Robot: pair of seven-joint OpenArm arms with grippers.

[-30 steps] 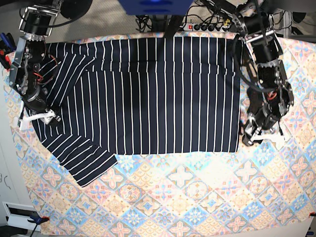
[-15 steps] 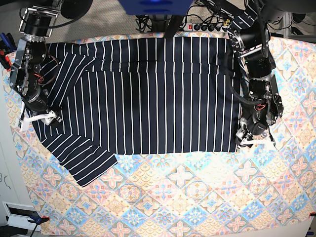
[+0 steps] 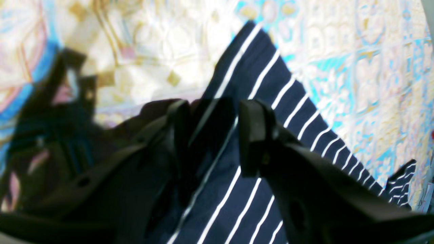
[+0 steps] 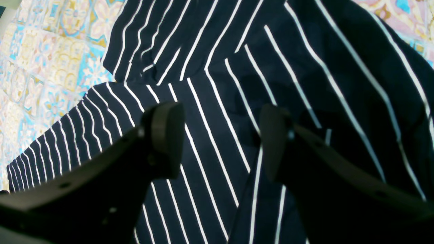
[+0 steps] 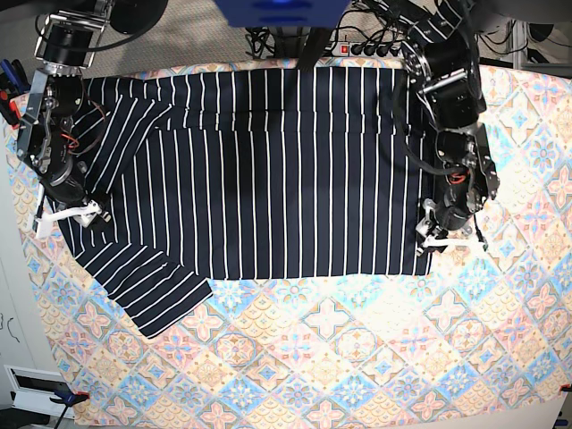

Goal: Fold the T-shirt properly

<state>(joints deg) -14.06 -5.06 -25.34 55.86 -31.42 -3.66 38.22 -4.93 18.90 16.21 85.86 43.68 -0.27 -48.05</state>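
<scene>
Two grippers, both jaws apart, holding nothing. The left gripper (image 3: pixel 210 135) straddles a corner of the one T-shirt (image 5: pixel 286 170); the right gripper (image 4: pixel 217 142) hovers over its sleeve. All the views show the shirt spread flat on the patterned tablecloth (image 5: pixel 357 357) covering the worktop.

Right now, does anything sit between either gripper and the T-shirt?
Nothing visible does. The left gripper stands open over the T-shirt corner, and the right gripper stands open above the sleeve area. Only the tablecloth surrounds the shirt.
</scene>
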